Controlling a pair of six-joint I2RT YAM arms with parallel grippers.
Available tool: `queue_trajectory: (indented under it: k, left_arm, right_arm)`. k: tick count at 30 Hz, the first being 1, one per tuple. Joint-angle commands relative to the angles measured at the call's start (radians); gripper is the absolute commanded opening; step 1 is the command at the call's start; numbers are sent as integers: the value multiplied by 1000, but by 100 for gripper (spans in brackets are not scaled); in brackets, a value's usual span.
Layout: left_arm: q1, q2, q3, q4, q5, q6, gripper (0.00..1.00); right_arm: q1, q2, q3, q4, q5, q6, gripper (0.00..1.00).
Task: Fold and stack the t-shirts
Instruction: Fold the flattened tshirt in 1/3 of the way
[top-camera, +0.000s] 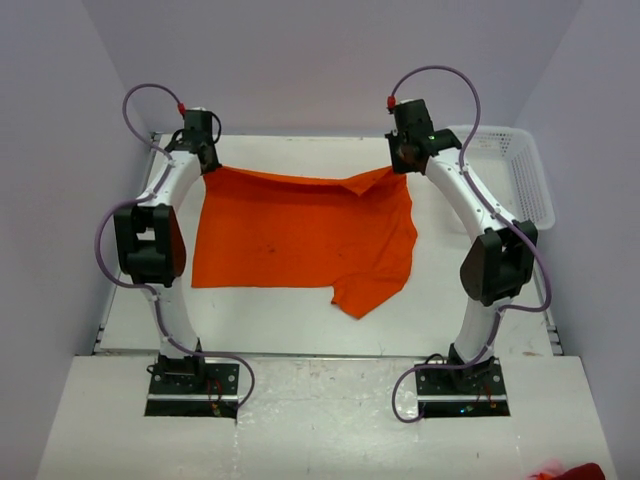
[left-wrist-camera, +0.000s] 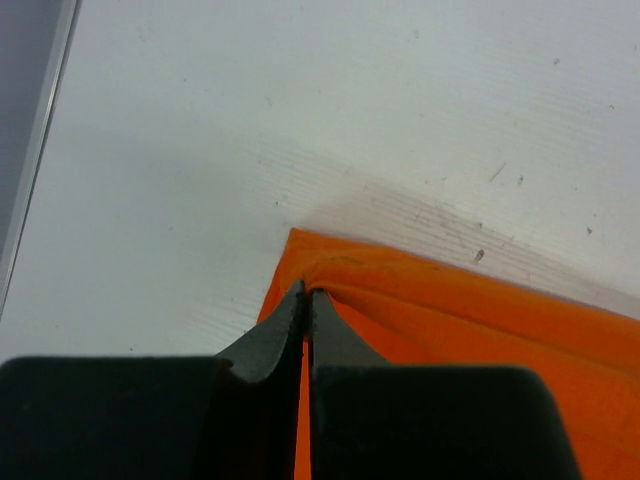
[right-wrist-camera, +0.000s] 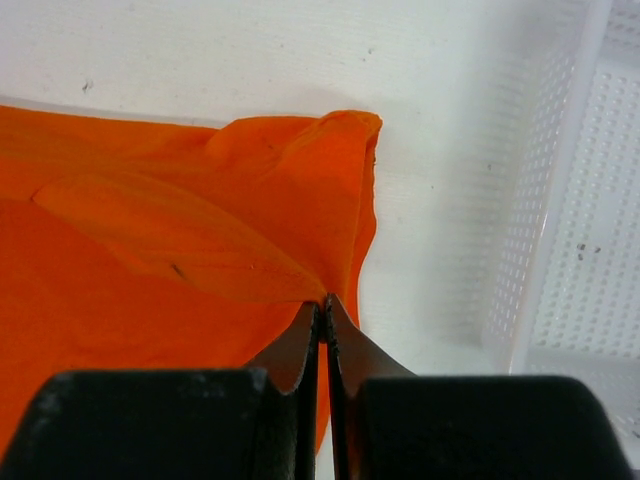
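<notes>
Left of the white basket (top-camera: 512, 170), one orange t-shirt (top-camera: 300, 235) lies spread on the desk (top-camera: 450, 310), apart from the basket and not touching it. The basket stands at the far right corner of the desk.

1. T-shirt position. The far edge of the cloth runs from the corner nearest the basket to the corner farthest from it. A sleeve-like flap projects from the near edge, on the half closer to the basket. The cloth lies mostly flat, and it is raised and creased at the corner nearest the basket.

2. Right jaws. The right arm (top-camera: 470, 210) reaches to the far corner of the t-shirt nearest the basket. Its jaws are closed on that corner. In the right wrist view the tips meet with the t-shirt (right-wrist-camera: 150, 250) pinched between them, and a raised fold of cloth bunches ahead of them. The perforated wall of the basket (right-wrist-camera: 590, 200) stands near this corner, with a strip of bare desk between.

3. Left jaws. The left arm (top-camera: 165, 200) reaches to the far corner of the t-shirt farthest from the basket. Its jaws are closed on that corner. In the left wrist view the tips press together on the edge of the t-shirt (left-wrist-camera: 450, 320), with a thin line of orange showing between them and bare desk (left-wrist-camera: 300, 100) beyond the corner.
</notes>
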Motion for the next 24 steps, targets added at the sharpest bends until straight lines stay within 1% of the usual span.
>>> queue_trajectory:
  k: [1, 6, 11, 14, 17, 21, 23, 24]
  left_arm:
    - [-2, 39, 60, -25, -60, 39, 4]
    - [-2, 81, 57, -25, -68, 41, 5]
    - [-2, 62, -12, -8, -62, 16, 3]
    - [-3, 38, -54, -7, -60, 9, 2]
    - [-5, 4, -103, -1, -59, -5, 2]
    - [-18, -31, -178, 16, -46, -17, 7]
    - [-26, -53, -211, 15, -40, -20, 14]
    - [-29, -66, -225, 16, -46, -31, 36]
  right_arm:
    - [1, 0, 33, -20, 19, 14, 0]
    - [1, -22, -4, -20, 29, 14, 0]
    - [0, -42, -7, -56, 15, 32, 0]
    - [6, -62, -42, -69, 13, 53, 0]
    - [21, -92, -116, -65, 4, 69, 0]
    - [47, -140, -270, -22, 10, 90, 0]
    - [58, -157, -313, -5, 21, 104, 0]
    - [66, -168, -349, 3, 32, 113, 0]
